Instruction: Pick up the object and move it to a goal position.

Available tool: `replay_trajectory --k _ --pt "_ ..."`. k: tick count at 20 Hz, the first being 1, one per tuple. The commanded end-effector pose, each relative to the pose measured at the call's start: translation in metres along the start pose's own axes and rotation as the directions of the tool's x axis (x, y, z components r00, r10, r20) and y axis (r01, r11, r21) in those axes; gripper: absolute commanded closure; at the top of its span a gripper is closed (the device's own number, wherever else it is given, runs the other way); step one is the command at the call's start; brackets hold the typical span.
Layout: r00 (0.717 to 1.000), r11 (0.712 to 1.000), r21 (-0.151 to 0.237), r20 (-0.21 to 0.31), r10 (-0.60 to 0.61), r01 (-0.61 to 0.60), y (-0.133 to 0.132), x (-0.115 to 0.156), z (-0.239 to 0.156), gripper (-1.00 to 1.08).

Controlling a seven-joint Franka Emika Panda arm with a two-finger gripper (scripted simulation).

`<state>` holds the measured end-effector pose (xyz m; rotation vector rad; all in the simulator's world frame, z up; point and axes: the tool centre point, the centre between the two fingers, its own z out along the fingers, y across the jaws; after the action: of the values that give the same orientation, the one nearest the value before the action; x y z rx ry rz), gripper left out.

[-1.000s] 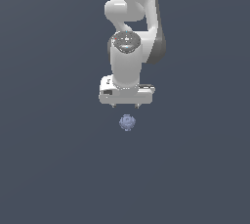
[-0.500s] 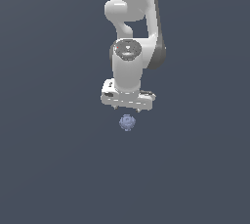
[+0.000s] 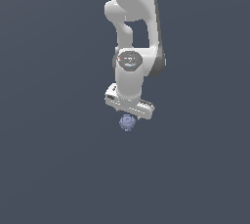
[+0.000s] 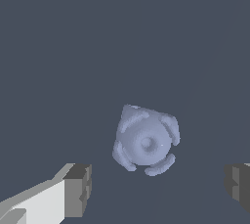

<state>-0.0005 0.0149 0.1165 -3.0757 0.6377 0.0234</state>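
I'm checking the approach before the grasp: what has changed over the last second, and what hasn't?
The gripper has come down toward the bumpy blue-grey ball and tilted, so its body now sits just above the ball in the exterior view. In the wrist view its fingers stand apart on either side of the ball, not touching it. The ball has stayed where it was; nothing is grasped yet.

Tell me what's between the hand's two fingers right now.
In the wrist view, the ball sits in the span between the two fingers, a little ahead of their tips, touching neither. Only bare grey floor surrounds it.
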Motion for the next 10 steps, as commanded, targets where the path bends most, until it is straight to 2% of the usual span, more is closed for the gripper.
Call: replay_trajectory --k 1,10 --pt "0.998 0.998 0.001 -0.004 0.059 -0.059 -0.002 0.000 0.007 -0.92" --pt "0.982 0.983 0.005 -0.012 0.186 -0.186 -0.004 0.000 0.024 -0.92"
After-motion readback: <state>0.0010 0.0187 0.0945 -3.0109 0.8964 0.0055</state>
